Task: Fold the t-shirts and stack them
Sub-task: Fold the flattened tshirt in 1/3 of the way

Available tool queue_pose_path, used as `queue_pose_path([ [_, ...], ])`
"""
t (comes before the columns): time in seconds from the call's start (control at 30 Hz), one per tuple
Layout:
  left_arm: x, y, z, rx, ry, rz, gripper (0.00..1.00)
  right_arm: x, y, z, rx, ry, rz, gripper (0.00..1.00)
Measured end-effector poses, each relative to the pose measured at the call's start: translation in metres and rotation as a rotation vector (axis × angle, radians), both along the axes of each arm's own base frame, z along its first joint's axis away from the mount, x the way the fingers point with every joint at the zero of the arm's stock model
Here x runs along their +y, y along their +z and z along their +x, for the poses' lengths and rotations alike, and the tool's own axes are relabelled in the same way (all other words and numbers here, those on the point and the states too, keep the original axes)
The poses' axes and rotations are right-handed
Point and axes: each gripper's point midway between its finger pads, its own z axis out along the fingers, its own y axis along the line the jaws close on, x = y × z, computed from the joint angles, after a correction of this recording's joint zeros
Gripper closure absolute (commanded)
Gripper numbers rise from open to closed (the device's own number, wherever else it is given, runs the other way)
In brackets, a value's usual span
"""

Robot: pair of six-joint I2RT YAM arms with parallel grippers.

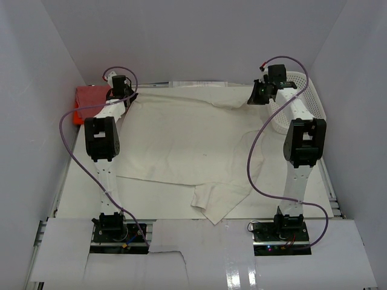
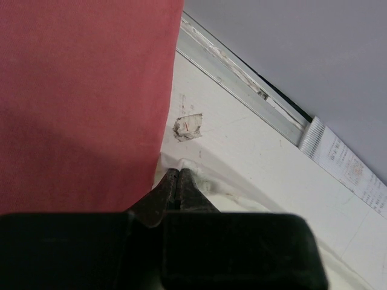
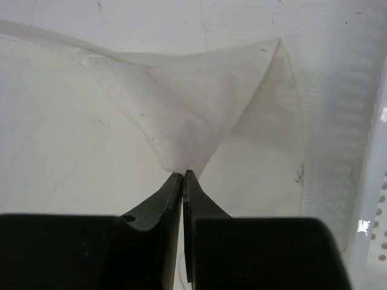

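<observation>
A cream t-shirt [image 1: 181,145] lies spread wide over the table, one sleeve trailing toward the near edge. My left gripper [image 1: 125,99] is at its far left corner, shut with a bunched cream edge [image 2: 196,172] at the tips [image 2: 179,170]. My right gripper [image 1: 254,95] is at the far right corner. In the right wrist view it [image 3: 183,173] is shut on the cream t-shirt [image 3: 187,109], which is drawn into a peak. A folded pink-red t-shirt [image 1: 91,95] [image 2: 78,103] lies just left of the left gripper, over an orange plastic object [image 1: 77,116].
A white mesh basket [image 1: 302,103] stands at the far right, close beside the right arm; its wall [image 3: 375,181] shows in the right wrist view. A metal rail [image 2: 242,72] and the back wall run just beyond the left gripper. A tape scrap [image 2: 187,127] sticks to the table.
</observation>
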Motion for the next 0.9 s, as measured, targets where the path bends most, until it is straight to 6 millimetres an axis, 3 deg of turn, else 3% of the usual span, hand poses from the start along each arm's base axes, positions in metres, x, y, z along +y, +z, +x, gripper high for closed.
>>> queue_pose_path([
  [0.57,-0.009,0.008,0.004,-0.024,-0.036,-0.053,1.00,0.000,0.033,-0.015,-0.051,0.007,0.007,0.92],
  [0.9,-0.013,0.010,0.004,-0.026,-0.048,-0.076,1.00,0.000,0.041,-0.018,-0.062,0.010,0.005,0.92],
])
